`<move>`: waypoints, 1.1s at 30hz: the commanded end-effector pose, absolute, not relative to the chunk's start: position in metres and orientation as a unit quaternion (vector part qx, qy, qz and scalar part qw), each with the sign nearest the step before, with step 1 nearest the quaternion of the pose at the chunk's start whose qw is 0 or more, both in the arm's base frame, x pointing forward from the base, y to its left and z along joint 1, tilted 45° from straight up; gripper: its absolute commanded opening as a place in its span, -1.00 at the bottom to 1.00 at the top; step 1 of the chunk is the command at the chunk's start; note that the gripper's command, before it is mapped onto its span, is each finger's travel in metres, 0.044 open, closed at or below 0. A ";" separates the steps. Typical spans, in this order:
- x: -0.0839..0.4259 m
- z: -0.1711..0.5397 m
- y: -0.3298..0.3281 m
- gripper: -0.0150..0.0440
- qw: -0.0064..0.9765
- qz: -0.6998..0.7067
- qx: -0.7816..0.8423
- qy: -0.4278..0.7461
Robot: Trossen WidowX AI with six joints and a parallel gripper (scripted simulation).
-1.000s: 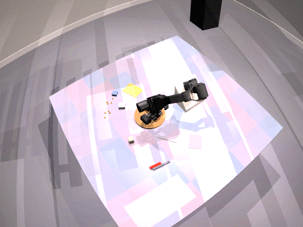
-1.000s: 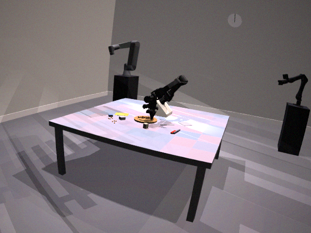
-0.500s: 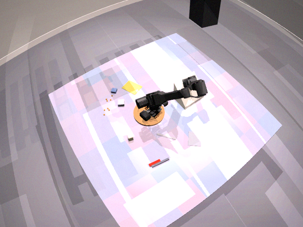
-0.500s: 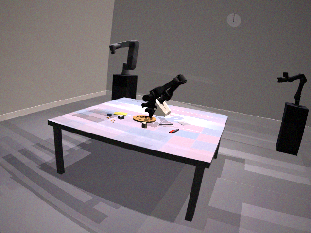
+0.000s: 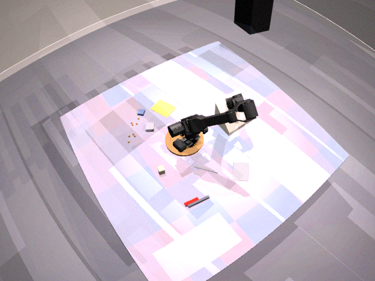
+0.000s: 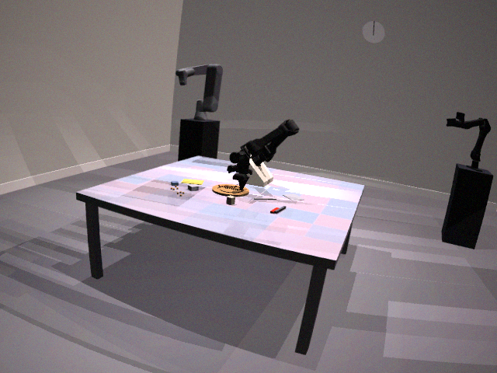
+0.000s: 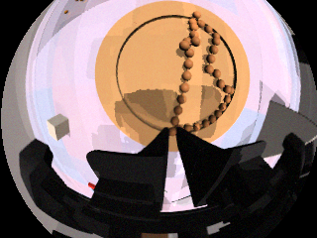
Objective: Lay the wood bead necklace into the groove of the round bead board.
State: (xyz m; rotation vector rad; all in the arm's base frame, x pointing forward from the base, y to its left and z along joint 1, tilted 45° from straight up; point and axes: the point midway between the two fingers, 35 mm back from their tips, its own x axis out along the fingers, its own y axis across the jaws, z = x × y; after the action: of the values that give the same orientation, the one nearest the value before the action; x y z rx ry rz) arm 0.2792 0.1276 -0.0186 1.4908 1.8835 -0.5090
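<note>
The round wooden board [image 5: 169,146] [image 6: 217,193] [image 7: 106,74] lies flat, with a dark ring groove. The brown bead necklace [image 7: 186,75] lies over its right half in the wrist view. Its lower right beads follow the groove to the gripper. One strand runs up inside the ring to a small clump near the top, and the right strand bends inward from the groove and back. The left part of the groove holds no beads. My gripper [image 6: 241,189] [image 7: 172,131] is shut on a bead at the lower edge of the ring, close above the board. The arm partly covers the necklace in the top and exterior views.
A small beige cube [image 5: 161,170] [image 6: 231,200] [image 7: 58,127], a grey block [image 5: 149,127], a blue block [image 5: 140,112], a yellow sheet [image 5: 163,108] and several loose orange beads surround the board. A thin rod [image 5: 205,169] and a red bar [image 5: 191,201] lie farther off. A beige stand [image 6: 262,172] is under the arm.
</note>
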 end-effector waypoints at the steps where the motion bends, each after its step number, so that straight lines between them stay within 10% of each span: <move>1: 0.279 -0.021 0.132 -0.49 0.335 -0.194 0.572 0.723; 6: 0.278 -0.023 0.134 -0.49 0.335 -0.194 0.572 0.723; 23: 0.279 -0.020 0.130 1.00 0.335 -0.195 0.572 0.723; 33: 0.279 -0.017 0.128 1.00 0.335 -0.194 0.572 0.723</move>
State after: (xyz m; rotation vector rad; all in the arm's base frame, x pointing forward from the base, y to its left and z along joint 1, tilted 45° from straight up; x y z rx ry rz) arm 0.2788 0.1277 -0.0183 1.4933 1.8872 -0.5134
